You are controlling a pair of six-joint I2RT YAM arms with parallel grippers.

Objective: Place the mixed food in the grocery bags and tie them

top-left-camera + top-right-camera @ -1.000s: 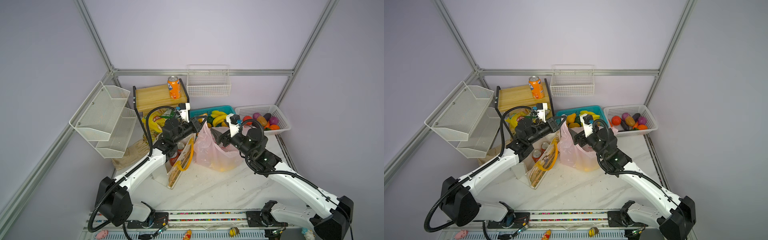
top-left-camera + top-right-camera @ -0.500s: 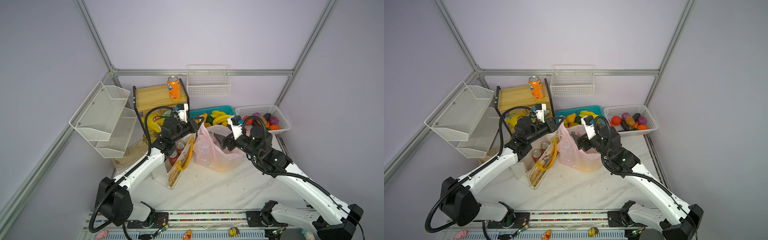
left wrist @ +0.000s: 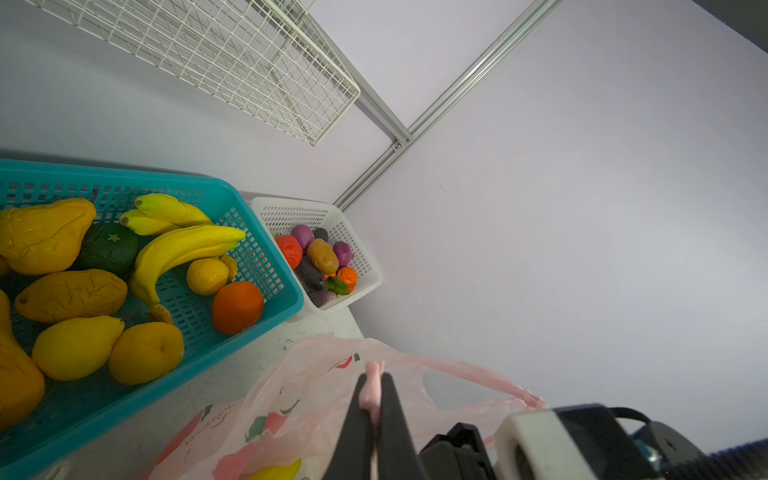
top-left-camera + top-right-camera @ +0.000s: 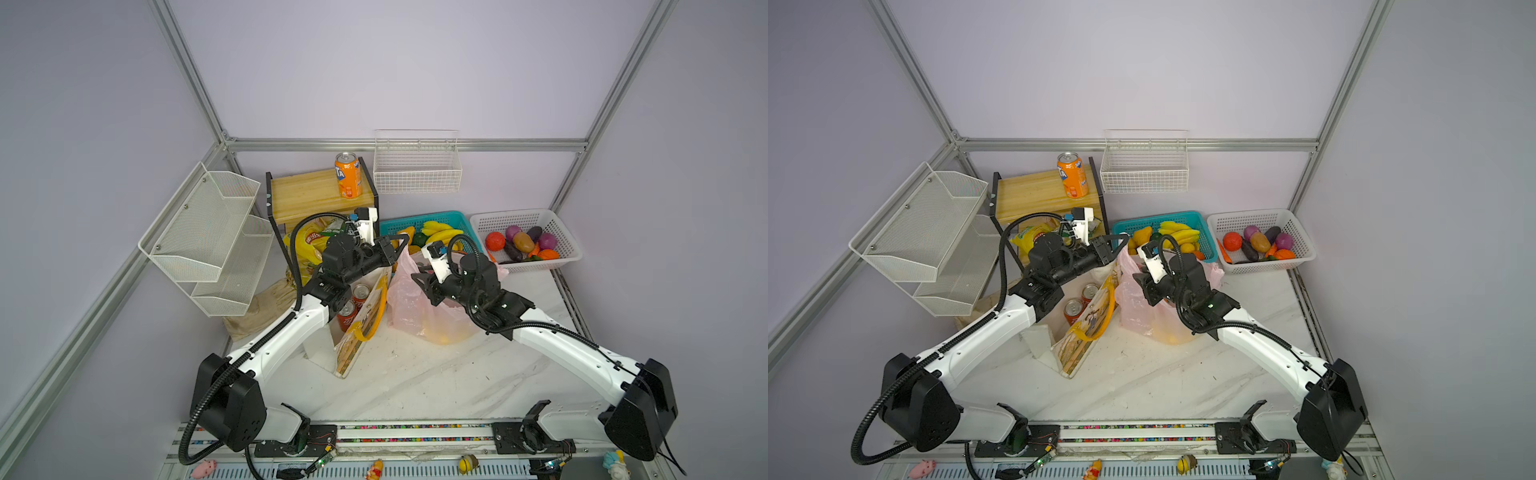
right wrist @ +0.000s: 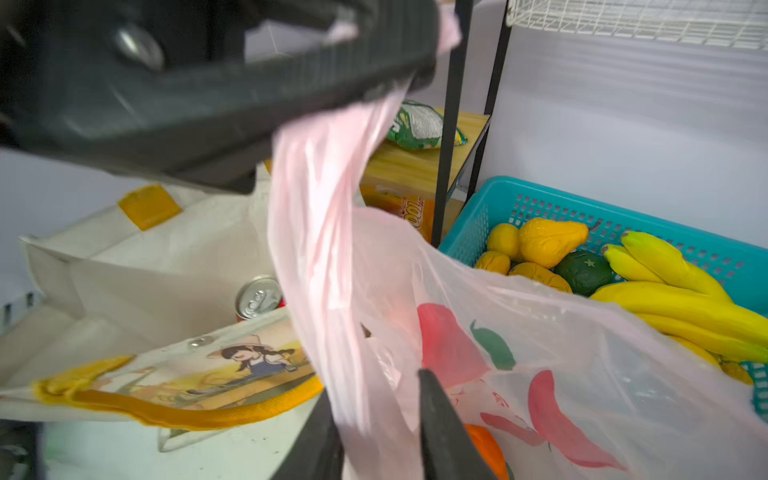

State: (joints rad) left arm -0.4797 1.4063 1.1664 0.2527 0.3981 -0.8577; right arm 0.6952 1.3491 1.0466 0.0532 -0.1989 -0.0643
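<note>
Left wrist view: the left gripper (image 3: 374, 384) is shut tight on 1 handle of the pink bag (image 3: 291, 415). A little twist of pink pokes out past its tips. It holds that handle up above the bag.

From the right wrist view, the handle strip (image 5: 324, 232) runs long and slanted, from the left jaws up high down to the bag's mouth. The right gripper (image 5: 376, 388) sits low on that same strip, with 1 finger on each side. Its jaws stand a little apart with pink plastic between them. I cannot tell if they pinch it yet. The right arm is the nearer 1 to the bag's mouth.

Yellow and orange toy fruits (image 5: 486, 451) lie inside the pink bag. In both top views the 2 cola cans (image 4: 360, 292) stand in the white tote (image 4: 320, 351), just beside the pink bag. The bag's other handle (image 3: 478, 374) hangs loose near the right arm's wrist. I think tying needs that 1 too.
</note>
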